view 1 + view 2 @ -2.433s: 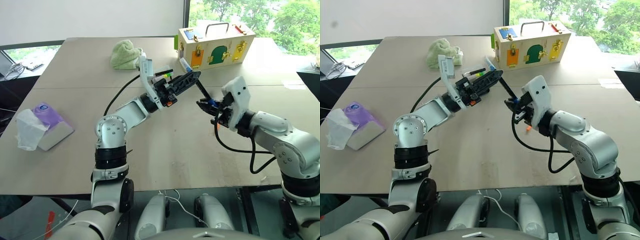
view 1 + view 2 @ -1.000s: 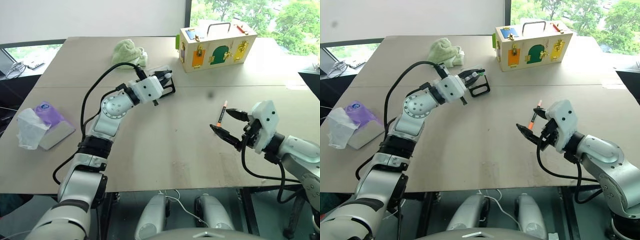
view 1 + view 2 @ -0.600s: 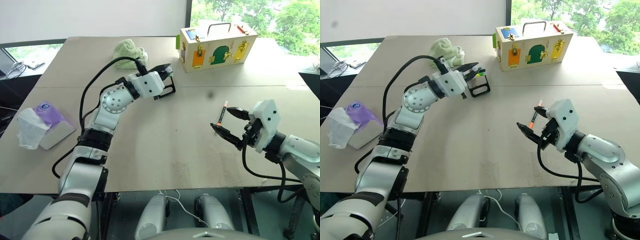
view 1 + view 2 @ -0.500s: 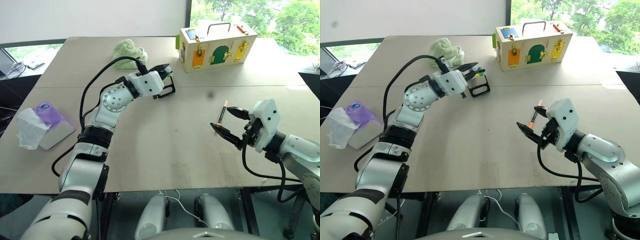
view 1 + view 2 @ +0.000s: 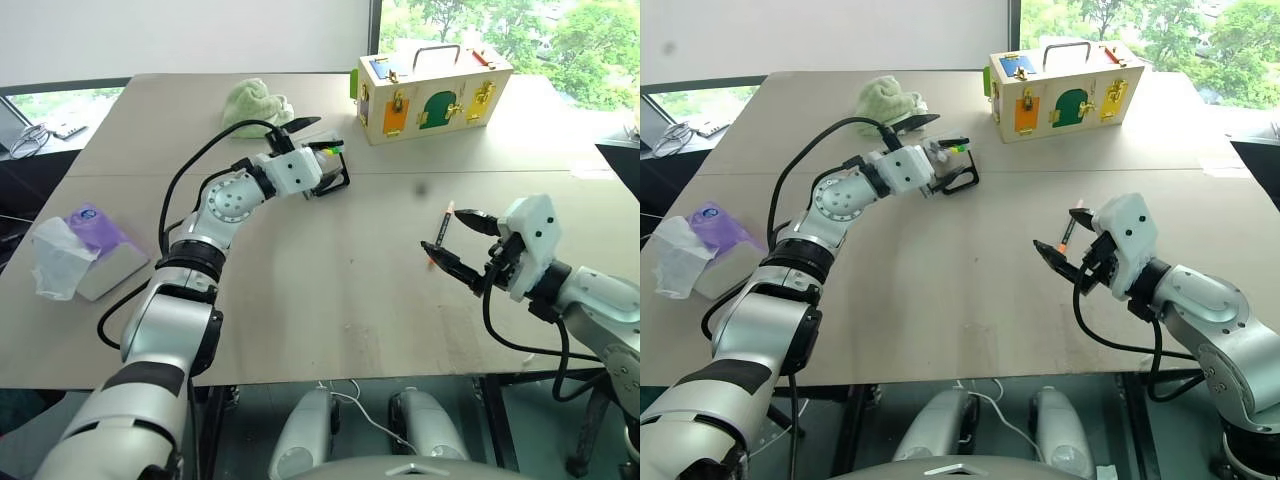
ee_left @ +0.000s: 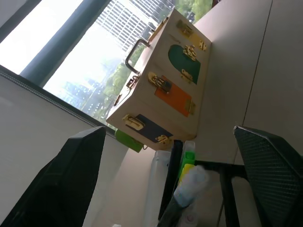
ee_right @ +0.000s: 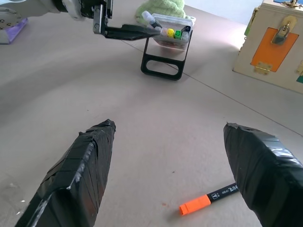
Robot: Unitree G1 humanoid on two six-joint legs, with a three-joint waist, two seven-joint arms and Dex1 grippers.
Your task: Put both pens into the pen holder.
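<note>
Left gripper (image 5: 312, 138): fingers spread wide, nothing held, raised at the pen holder (image 5: 330, 172) with one finger above its top and the other at its near side, as seen from the head views. Right gripper (image 5: 462, 240): fingers apart, nothing held, raised over the near right part of the table (image 5: 330, 290), well apart from the holder. Pen holder: black frame stand with a clear top tray, set upright on the table in front of the green cloth (image 5: 256, 104); several capped markers are seen in its tray in the right wrist view, a blue-capped end (image 7: 187, 29) among them, though it cannot be told whether that is the blue pen. Orange pen (image 7: 215, 197): black barrel with orange cap, laid flat on the table beneath the right gripper, between its fingers as seen from the right wrist view, untouched. Wooden latch box (image 5: 432, 78): at the far side of the table, beyond the holder, handle on top. Tissue pack (image 5: 82, 252): purple and white, at the table's left edge.
</note>
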